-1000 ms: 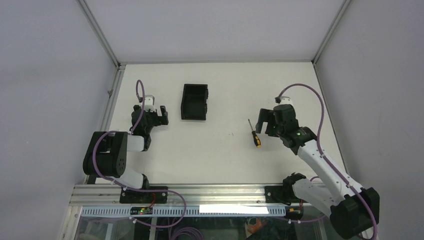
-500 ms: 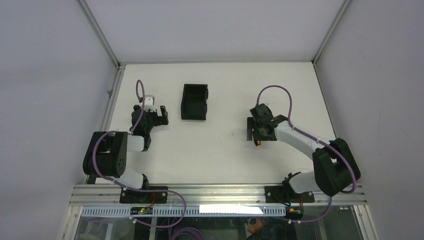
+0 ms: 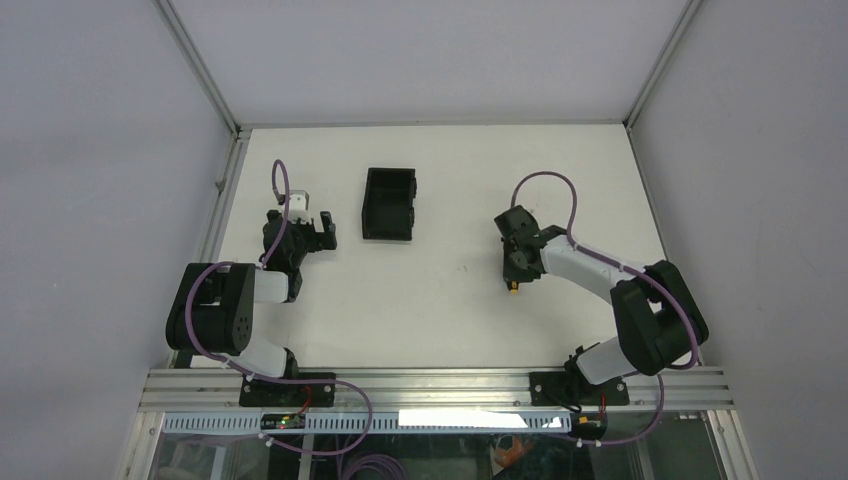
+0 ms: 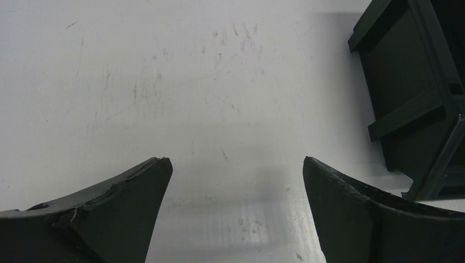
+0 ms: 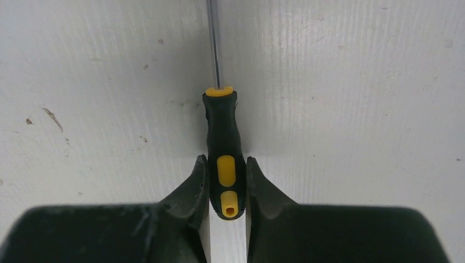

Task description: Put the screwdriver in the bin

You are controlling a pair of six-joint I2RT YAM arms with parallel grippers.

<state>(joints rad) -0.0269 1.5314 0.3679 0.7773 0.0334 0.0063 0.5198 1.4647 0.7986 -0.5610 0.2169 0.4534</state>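
The screwdriver lies flat on the white table, its black-and-yellow handle toward me and its thin shaft pointing away. My right gripper is shut on the handle's rear end, a finger pressed to each side. From above, only the handle's yellow butt peeks out below the right gripper. The bin, a small black open-top box, stands at the table's middle back, well left of the screwdriver. Its wall fills the right edge of the left wrist view. My left gripper hangs open over bare table, beside the bin.
The white table is walled by grey panels on the left, back and right. A metal rail runs along the near edge, where both arm bases are bolted. Purple cables loop over each arm.
The right arm moved left and down over the screwdriver, and its jaws went from wide open to shut on the handle. The left arm stayed still.
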